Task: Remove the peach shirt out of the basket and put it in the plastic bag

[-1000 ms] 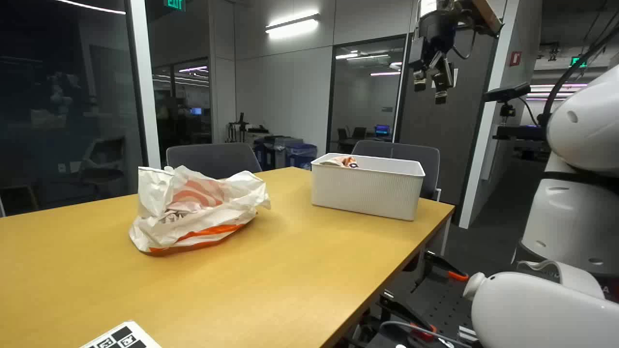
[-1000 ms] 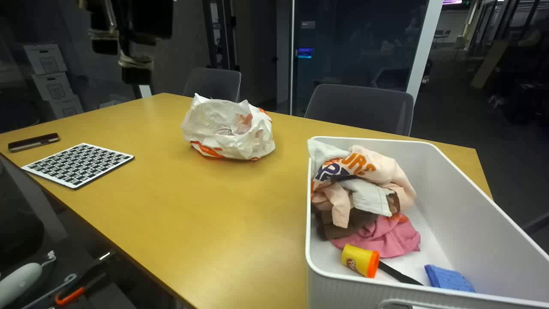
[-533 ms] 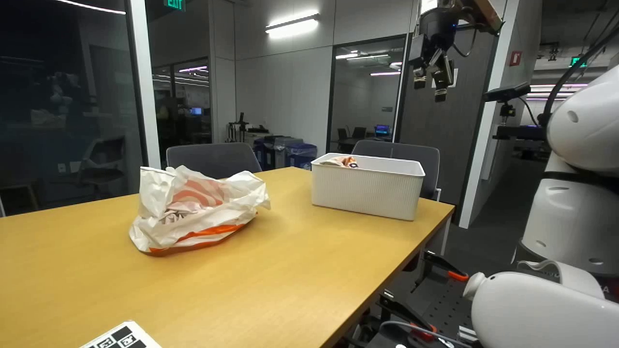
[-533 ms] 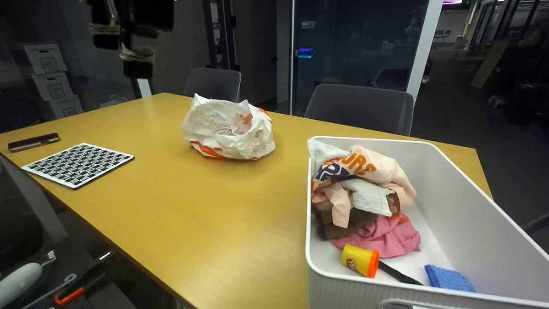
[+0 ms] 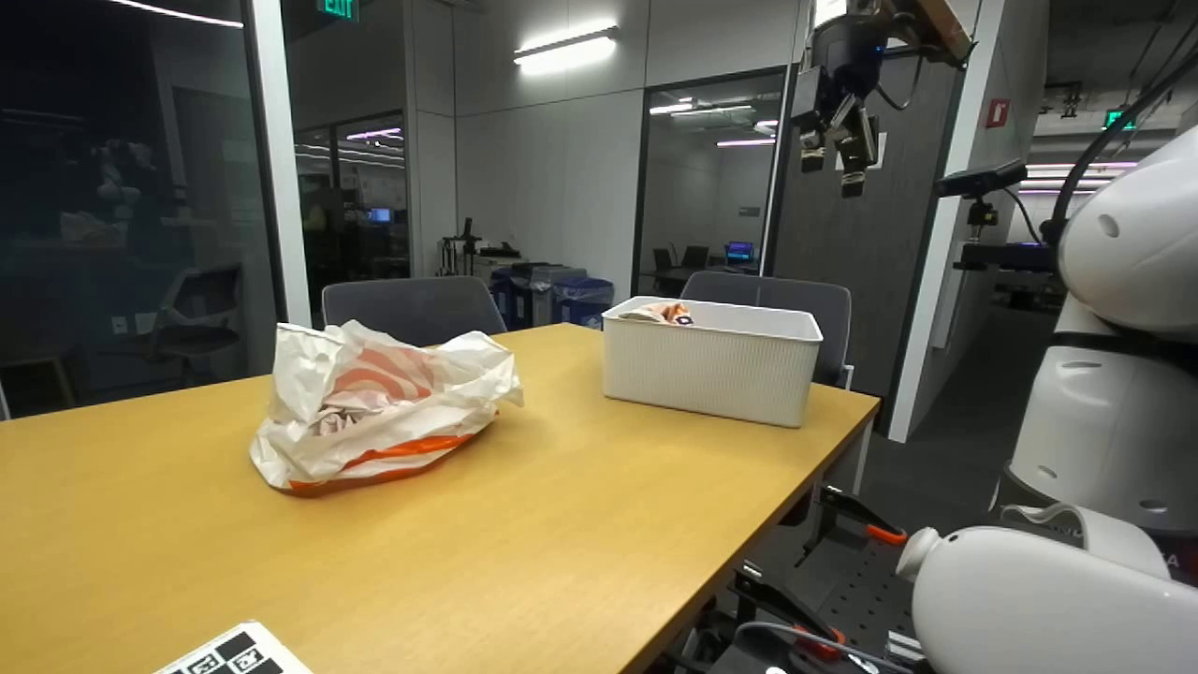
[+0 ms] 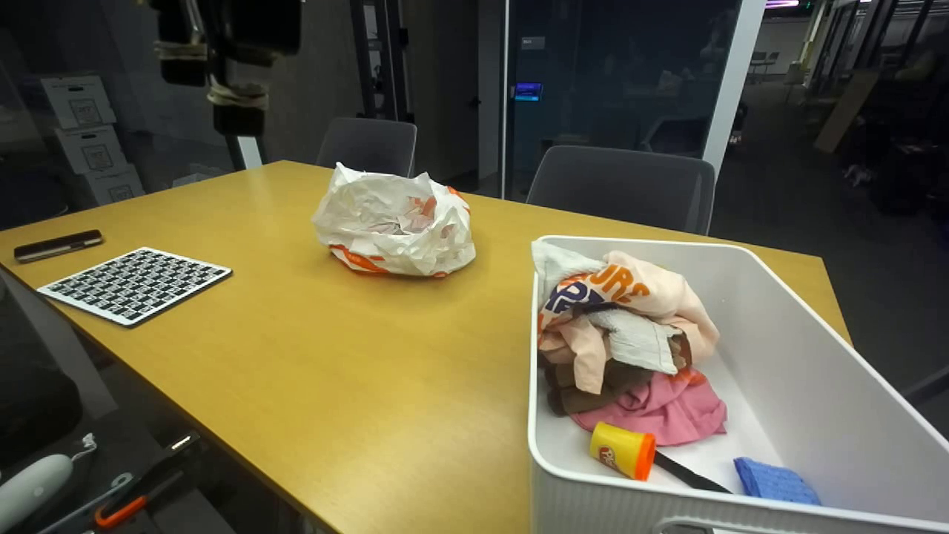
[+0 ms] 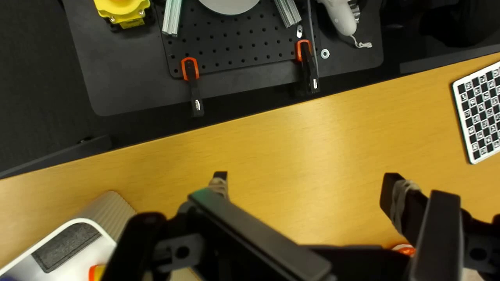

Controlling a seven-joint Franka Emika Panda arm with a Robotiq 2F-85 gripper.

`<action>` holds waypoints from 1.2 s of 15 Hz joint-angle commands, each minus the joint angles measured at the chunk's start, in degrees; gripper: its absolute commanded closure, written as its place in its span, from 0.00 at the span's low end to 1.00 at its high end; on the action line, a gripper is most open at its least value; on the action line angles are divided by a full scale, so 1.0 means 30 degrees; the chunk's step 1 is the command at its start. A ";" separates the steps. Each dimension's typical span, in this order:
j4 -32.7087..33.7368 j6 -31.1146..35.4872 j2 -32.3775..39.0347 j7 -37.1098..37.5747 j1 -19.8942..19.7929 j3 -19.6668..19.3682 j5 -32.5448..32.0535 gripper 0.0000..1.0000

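Peach and bunched, the shirt [image 6: 658, 288] lies in the basket [image 6: 838, 371], heaped with brown cloth [image 6: 614, 387] and pink cloth [image 6: 671, 411] that too deep a pinch by the gripper [image 7: 307, 190], spread wide and holding nothing, could drag along, while the shirt's underside and the bottom of the plastic bag [image 6: 417, 254] are hidden.

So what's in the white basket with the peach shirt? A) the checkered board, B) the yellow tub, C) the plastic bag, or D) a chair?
B, because in an exterior view the yellow tub lies inside the white basket, along with the peach shirt.
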 commanded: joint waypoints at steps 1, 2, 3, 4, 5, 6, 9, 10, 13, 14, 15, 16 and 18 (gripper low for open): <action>0.0041 -0.0043 0.0087 -0.0241 -0.0444 0.0313 0.0174 0.00; 0.0028 0.0312 0.0271 -0.0140 -0.0456 0.0422 0.0078 0.00; -0.0028 0.1001 0.0542 0.0175 -0.0584 0.0489 0.0093 0.00; 0.0102 0.1559 0.1166 0.0106 -0.0521 0.0495 0.0048 0.00; 0.0183 0.2651 0.1804 0.0057 -0.0469 0.0495 0.0108 0.00; 0.0334 0.3489 0.2460 0.0049 -0.0461 0.0524 0.0030 0.00; 0.0992 0.6824 0.4859 -0.0070 -0.0401 0.0580 -0.0078 0.00; 0.1260 0.7921 0.5748 -0.0017 -0.0468 0.0662 -0.0296 0.00; 0.2364 1.0750 0.8372 -0.0036 -0.0423 0.0689 -0.0303 0.00; 0.2852 1.1450 0.9220 -0.0113 -0.0416 0.0687 -0.0274 0.00; 0.3472 1.2101 1.0169 -0.0044 -0.0476 0.0696 -0.0327 0.00; 0.4059 1.2560 1.1001 -0.0011 -0.0538 0.0680 -0.0352 0.00; 0.5270 1.3266 1.2593 0.0005 -0.0724 0.0591 -0.0349 0.00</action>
